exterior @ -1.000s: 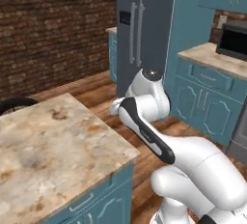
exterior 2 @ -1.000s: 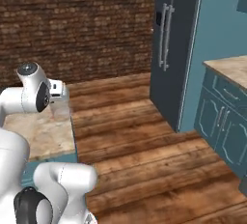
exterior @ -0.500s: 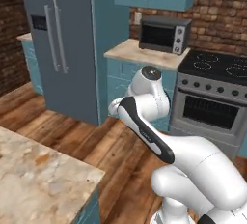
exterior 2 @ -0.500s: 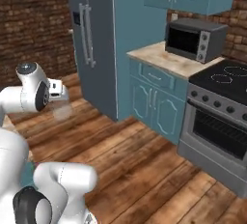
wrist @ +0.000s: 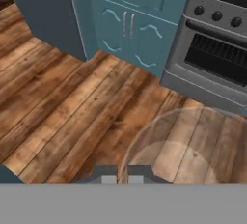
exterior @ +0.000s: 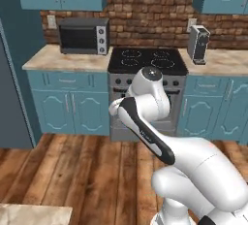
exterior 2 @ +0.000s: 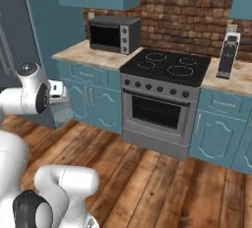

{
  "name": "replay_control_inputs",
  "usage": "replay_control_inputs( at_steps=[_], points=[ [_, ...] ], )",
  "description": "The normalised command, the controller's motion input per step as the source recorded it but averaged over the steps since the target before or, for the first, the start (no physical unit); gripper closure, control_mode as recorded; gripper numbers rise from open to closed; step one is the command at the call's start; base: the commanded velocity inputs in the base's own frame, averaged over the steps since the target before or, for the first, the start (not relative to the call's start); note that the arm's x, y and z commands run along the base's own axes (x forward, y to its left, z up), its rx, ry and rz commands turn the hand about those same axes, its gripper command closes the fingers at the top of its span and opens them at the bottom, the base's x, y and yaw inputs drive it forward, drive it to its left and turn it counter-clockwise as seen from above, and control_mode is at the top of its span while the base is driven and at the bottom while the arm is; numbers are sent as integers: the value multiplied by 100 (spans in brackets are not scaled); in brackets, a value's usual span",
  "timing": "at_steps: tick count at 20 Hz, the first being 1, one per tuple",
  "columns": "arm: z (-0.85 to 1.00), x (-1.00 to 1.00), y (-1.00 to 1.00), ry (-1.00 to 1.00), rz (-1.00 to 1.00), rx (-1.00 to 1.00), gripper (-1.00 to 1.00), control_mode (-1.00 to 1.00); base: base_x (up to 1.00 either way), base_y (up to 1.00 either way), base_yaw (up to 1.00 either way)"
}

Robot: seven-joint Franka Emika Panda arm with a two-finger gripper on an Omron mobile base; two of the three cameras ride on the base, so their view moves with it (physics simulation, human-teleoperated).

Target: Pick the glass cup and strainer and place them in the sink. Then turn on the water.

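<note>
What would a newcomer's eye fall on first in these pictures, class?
The white arm bulks in the foreground, above a wood floor. Behind it a black-topped stove stands against the brick wall, with a microwave on the counter beside it. In the hand view a clear glass cup sits at the shut fingers, carried above the floor.

Wooden plank floor (wrist: 72,107) runs beneath stove (exterior: 145,98) and cabinets (exterior: 68,103).
</note>
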Motion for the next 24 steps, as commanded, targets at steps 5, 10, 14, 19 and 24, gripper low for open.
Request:
replay_control_inputs(
  at_steps=[5,10,14,19,24],
  points=[
    [0,0,0,0,0,0,100,100,0,-24,-68],
    [0,0,0,0,0,0,100,100,11,-25,-72],
    [0,0,0,0,0,0,100,100,14,-15,-74],
    [0,0,0,0,0,0,100,100,23,-6,-72],
    [0,0,0,0,0,0,100,100,46,12,-69]
  ],
)
